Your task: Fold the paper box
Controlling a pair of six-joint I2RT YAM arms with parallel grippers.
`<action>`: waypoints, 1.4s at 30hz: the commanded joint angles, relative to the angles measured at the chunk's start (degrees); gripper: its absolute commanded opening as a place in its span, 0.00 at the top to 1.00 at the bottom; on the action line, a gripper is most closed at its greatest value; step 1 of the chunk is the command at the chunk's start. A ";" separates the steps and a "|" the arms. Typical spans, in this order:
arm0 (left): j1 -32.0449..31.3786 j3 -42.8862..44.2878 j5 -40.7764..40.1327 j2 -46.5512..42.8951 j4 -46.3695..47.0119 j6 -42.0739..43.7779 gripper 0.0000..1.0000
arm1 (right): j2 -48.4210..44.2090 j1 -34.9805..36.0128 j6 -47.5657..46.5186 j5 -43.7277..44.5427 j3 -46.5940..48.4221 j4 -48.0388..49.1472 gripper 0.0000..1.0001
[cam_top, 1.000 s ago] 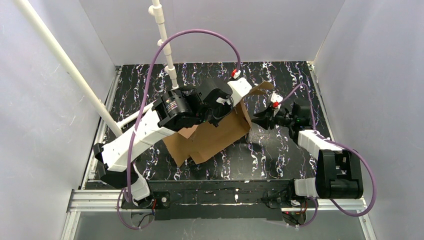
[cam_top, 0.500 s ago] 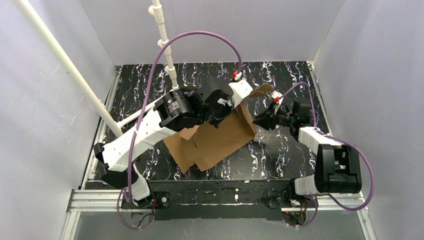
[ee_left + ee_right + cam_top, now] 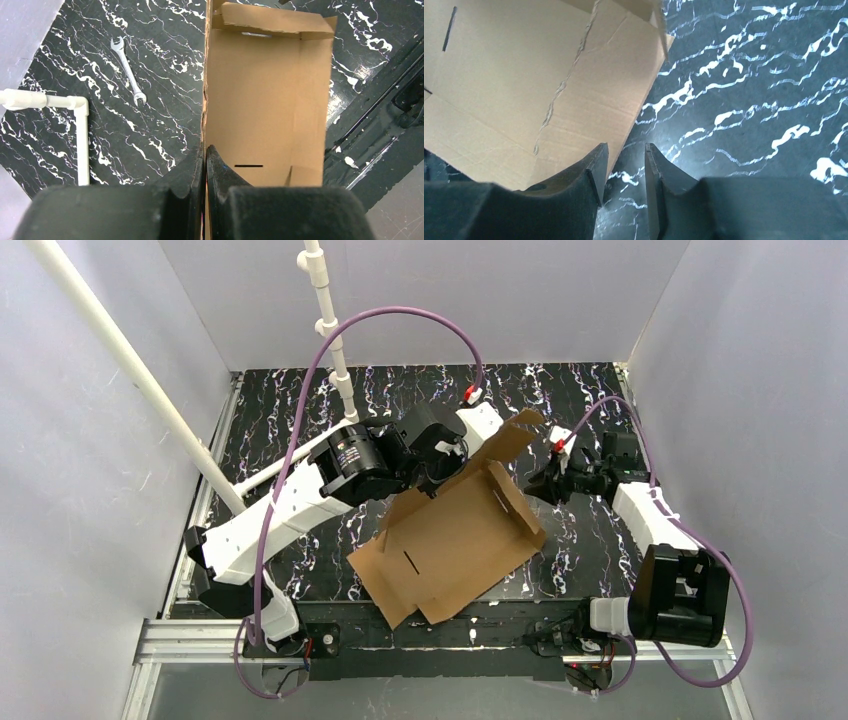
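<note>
Black marbled tabletop (image 3: 590,390) below paper box (image 3: 455,540); wrench (image 3: 128,70); grey walls (image 3: 450,300).

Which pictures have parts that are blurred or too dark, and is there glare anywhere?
Top external view: even, soft light, the paper box sharp. Left wrist view: the left gripper dark and out of focus; a pale sheen on the table at the right. Right wrist view: the right gripper dark and soft, the cardboard clear enough to show its creases.
</note>
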 commanded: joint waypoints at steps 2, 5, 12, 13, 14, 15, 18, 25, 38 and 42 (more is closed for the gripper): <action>-0.27 -1.35 -1.30 -3.56 2.24 -0.48 1.00 | 1.03 -3.55 -9.45 -2.82 4.59 -18.00 0.58; -0.26 -3.16 -2.58 -4.28 3.41 -0.57 1.00 | 2.59 -3.71 -15.14 -3.36 6.30 -27.87 0.58; 0.90 -9.00 -6.63 -6.57 6.91 -3.65 1.00 | 0.94 -4.69 -13.74 2.07 9.01 -31.14 0.56; 1.26 -9.98 -7.28 -6.91 7.43 -4.39 1.00 | 0.40 -4.81 -13.68 2.45 9.68 -31.89 0.55; 1.81 -11.22 -7.89 -7.30 7.95 -5.22 1.00 | -0.14 -4.89 -13.43 2.80 10.57 -32.34 0.54; 2.37 -12.12 -8.29 -7.65 8.46 -5.83 1.00 | -0.70 -4.93 -12.66 3.21 11.07 -32.37 0.53; 4.38 -14.74 -8.41 -8.69 9.93 -8.28 1.00 | -1.85 -4.88 -9.09 4.98 11.95 -31.59 0.47; 8.32 -20.46 -6.94 -11.43 13.10 -11.79 1.00 | -0.34 -5.28 -0.61 9.26 8.55 -29.24 0.43; 13.11 -33.98 -2.73 -18.78 20.47 -20.50 1.00 | 2.01 -5.97 32.84 21.89 -2.70 5.82 0.36; 13.42 -35.90 -2.07 -20.06 21.72 -21.98 1.00 | 6.61 -5.96 37.18 16.66 -1.98 7.32 0.33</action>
